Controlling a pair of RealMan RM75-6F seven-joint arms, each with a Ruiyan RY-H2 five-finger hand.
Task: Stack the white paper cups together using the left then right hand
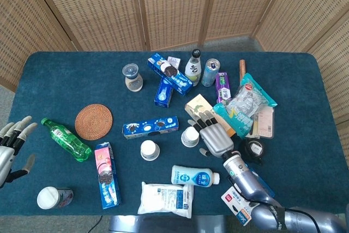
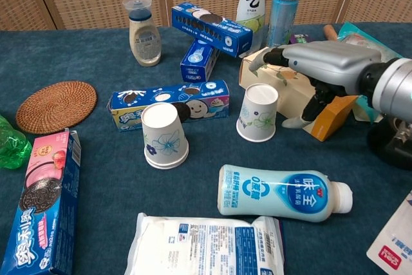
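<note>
While right hand (image 2: 315, 72) hovers mid-frame, fingers (image 1: 197, 118) spread wide, holding nothing, right paper cup (image 2: 258, 113) sits just below-left of them; left hand (image 1: 12, 144) open, far left edge.

1. Woven coaster (image 1: 93, 122) left of centre, flat on the blue table cloth (image 1: 65, 75).
2. Green plastic bottle (image 1: 66, 139) lying on its side, just left of the coaster.
3. Pink cookie box (image 1: 106, 174) lying near the front edge.
4. White milk bottle (image 2: 283, 193) lying on its side, cap to the right.
5. White pouch (image 2: 205, 245) flat, just in front of the milk bottle.
6. Blue drink can (image 1: 209, 72) upright at the back.
</note>
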